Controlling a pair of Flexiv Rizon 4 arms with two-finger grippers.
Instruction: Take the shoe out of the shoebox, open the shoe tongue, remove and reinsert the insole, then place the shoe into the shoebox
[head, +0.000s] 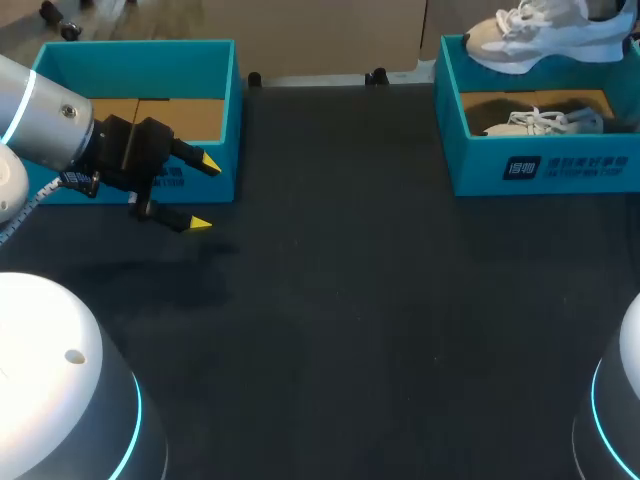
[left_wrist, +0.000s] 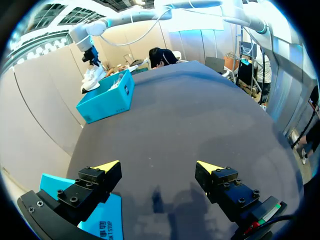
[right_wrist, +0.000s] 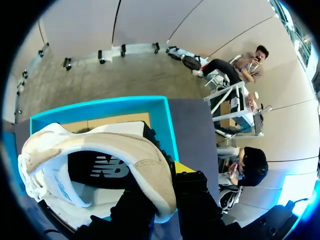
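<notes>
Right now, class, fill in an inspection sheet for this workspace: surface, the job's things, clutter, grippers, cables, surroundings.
Surface: dark table.
Job's things: pale shoe held above the right shoebox; second shoe lying inside that box; left shoebox with its cardboard floor showing.
Clutter: nothing seen.
Grippers: left gripper open, in front of the left shoebox; right gripper shut on the pale shoe.
Cables: braided cable at the left arm's wrist.
Surroundings: nothing seen reaching over the table.

I'd call this a robotics lab bench. A dark-matted table (head: 350, 330) has a left arm (head: 45, 115) and a right arm (left_wrist: 135, 14) mounted at it. A teal shoebox (head: 228, 110) and a second shoebox (head: 560, 165) sit at its far corners.
</notes>
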